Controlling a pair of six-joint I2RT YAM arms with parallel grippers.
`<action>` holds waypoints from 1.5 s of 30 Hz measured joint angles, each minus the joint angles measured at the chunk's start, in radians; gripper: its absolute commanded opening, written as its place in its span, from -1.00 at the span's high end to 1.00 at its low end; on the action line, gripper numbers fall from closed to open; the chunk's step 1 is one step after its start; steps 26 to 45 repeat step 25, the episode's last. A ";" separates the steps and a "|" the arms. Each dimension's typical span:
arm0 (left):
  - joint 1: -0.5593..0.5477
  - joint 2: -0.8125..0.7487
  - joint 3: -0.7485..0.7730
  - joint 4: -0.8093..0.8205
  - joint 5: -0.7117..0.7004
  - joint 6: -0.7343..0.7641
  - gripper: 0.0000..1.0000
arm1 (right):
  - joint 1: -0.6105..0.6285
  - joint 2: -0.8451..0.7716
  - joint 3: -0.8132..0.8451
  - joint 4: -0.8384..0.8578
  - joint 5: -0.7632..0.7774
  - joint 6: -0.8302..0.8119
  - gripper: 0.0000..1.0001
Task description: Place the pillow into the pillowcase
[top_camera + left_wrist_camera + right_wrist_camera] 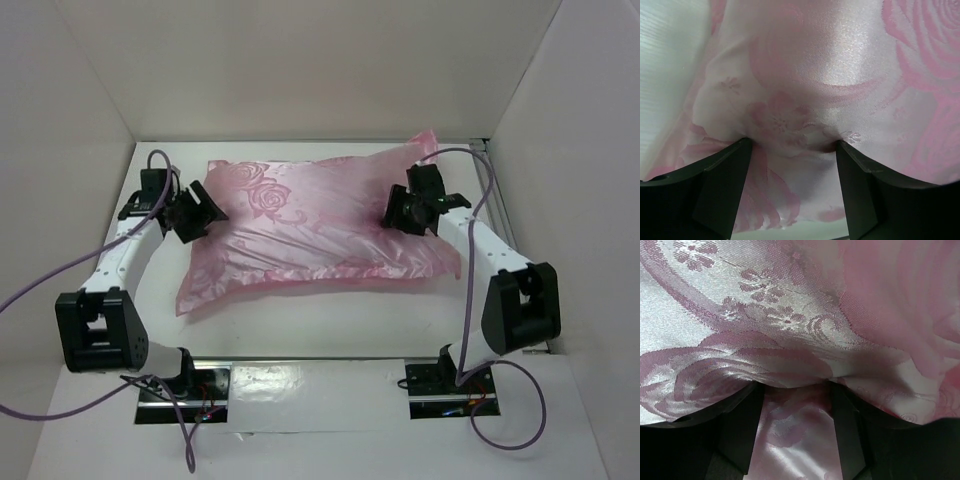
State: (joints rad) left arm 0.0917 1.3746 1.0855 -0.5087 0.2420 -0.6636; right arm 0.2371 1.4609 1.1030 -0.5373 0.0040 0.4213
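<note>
Fingers of left gripper: 2, apart, pushed into the end of the big shiny pink rose-pattern satin pillowcase. Cloth bulges between them, no clamp evident. Right gripper: also spread, pressing down on top near the other end, with a fold lying between.

Case lies mid-table, puffed all over, so I'd judge the plump white pillow is inside. It isn't seen directly.

Handling guess: light, squashy, thin slick satin that slips off fingers. Pinch the slack corner flap or the flat hem, not the stuffed belly.

Flat white table underneath, likely low friction. Plain white walls box 3 sides. Purple cables trail beside the arms.
</note>
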 measured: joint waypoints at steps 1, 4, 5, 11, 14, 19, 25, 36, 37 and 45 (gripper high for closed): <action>-0.003 0.025 -0.007 0.025 -0.011 -0.001 -0.59 | 0.002 0.026 0.002 0.022 -0.004 0.011 -0.36; -0.008 0.106 0.026 0.057 -0.029 -0.001 -0.59 | 0.019 0.069 0.046 0.034 0.014 0.039 -0.62; -0.008 0.130 0.055 0.053 -0.032 0.002 -0.62 | 0.029 0.071 0.066 0.030 0.033 0.042 -0.74; -0.007 0.166 0.288 0.015 -0.053 0.019 -0.93 | 0.075 0.005 0.245 -0.035 0.171 0.030 -0.98; -0.008 0.093 0.357 -0.005 -0.046 0.039 -1.00 | 0.071 -0.088 0.324 -0.081 0.268 0.025 -0.98; -0.010 -0.106 0.425 -0.064 0.007 0.066 -1.00 | -0.004 -0.238 0.399 -0.169 0.467 0.023 -0.98; -0.014 -0.344 0.399 -0.085 0.091 0.089 -1.00 | -0.034 -0.342 0.386 -0.257 0.581 0.023 -0.98; -0.014 -0.344 0.399 -0.085 0.091 0.089 -1.00 | -0.034 -0.342 0.386 -0.257 0.581 0.023 -0.98; -0.014 -0.344 0.399 -0.085 0.091 0.089 -1.00 | -0.034 -0.342 0.386 -0.257 0.581 0.023 -0.98; -0.014 -0.344 0.399 -0.085 0.091 0.089 -1.00 | -0.034 -0.342 0.386 -0.257 0.581 0.023 -0.98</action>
